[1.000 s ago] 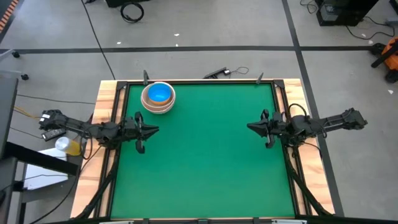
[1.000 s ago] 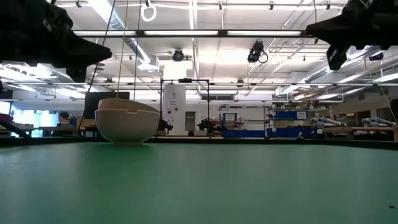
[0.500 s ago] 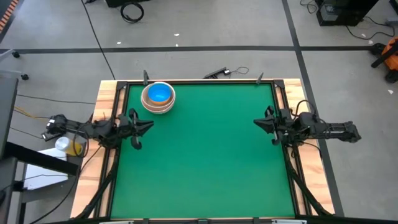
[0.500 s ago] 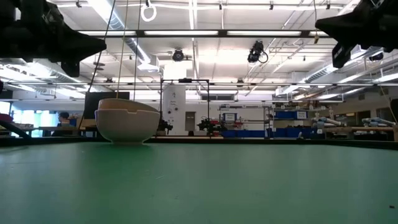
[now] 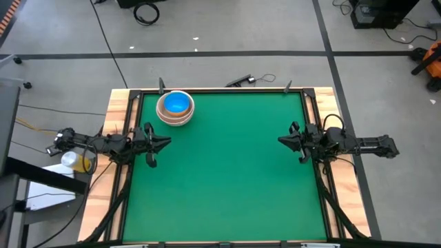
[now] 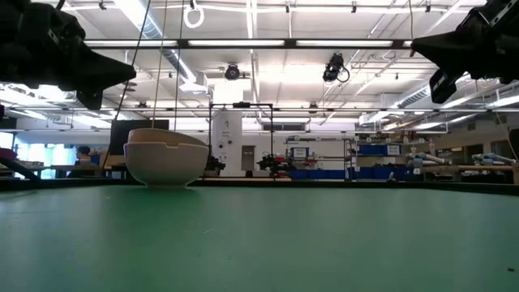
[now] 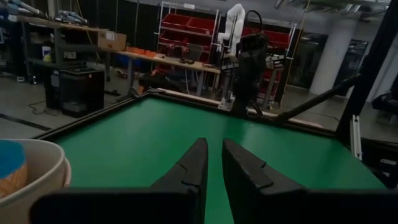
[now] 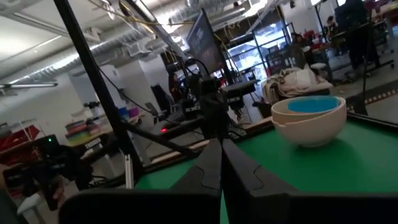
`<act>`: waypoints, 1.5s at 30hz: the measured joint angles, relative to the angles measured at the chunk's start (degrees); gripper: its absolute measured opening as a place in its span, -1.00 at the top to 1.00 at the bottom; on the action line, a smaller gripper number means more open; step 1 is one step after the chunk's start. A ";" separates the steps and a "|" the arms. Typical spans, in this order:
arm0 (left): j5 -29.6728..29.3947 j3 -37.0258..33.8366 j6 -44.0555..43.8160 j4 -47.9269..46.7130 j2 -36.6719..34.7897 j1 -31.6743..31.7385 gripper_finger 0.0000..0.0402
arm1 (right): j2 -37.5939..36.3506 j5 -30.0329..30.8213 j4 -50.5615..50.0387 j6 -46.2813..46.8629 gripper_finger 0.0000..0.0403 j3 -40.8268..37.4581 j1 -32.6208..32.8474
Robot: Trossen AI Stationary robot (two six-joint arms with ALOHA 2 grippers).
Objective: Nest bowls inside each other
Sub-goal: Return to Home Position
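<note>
The bowls (image 5: 175, 108) stand as one nested stack at the table's far left, a blue bowl inside cream and tan ones, its base on the green mat. The stack also shows in the low view (image 6: 166, 156) and both wrist views (image 8: 309, 119) (image 7: 31, 180). My left gripper (image 5: 167, 142) hovers level above the left edge, nearer than the stack. Its fingers (image 7: 199, 155) are drawn together to a thin slit with nothing between them. My right gripper (image 5: 280, 140) hovers above the right edge, shut and holding nothing (image 8: 220, 144).
The green mat (image 5: 227, 179) lies bare between the two grippers and toward the near edge. A wooden frame (image 5: 117, 103) borders the table. A black cable and tool (image 5: 241, 80) lie just beyond the far edge, and a yellow object (image 5: 77, 162) lies off the left side.
Both arms have shifted only a little at the table's side edges. My right gripper has sunk a little. The bowls have stayed where they were.
</note>
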 joint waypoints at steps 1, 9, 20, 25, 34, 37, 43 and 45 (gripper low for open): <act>-0.02 0.00 0.00 0.00 0.00 0.00 0.76 | 0.00 0.00 0.03 -0.04 0.93 0.00 0.00; -0.02 -0.02 0.57 0.00 0.00 0.00 0.76 | 0.00 0.04 -0.01 -0.22 0.82 0.00 0.00; -0.02 -0.04 0.70 0.00 0.02 0.00 0.76 | 0.00 0.22 -0.01 -0.59 0.82 0.00 0.00; -0.02 -0.04 0.69 0.00 0.04 0.00 0.76 | 0.00 0.24 -0.01 -0.60 0.82 0.00 0.00; -0.02 -0.07 0.59 0.00 0.04 0.00 0.76 | 0.00 0.24 -0.01 -0.61 0.83 0.01 0.00; -0.02 -0.09 0.55 0.00 0.04 0.00 0.76 | 0.00 0.24 -0.01 -0.61 0.83 0.02 0.00; -0.02 -0.09 0.57 0.00 0.04 0.00 0.76 | 0.00 0.23 -0.01 -0.61 0.83 0.02 0.00; -0.02 -0.09 0.55 0.00 0.04 0.00 0.76 | 0.00 0.22 -0.01 -0.61 0.83 0.02 0.00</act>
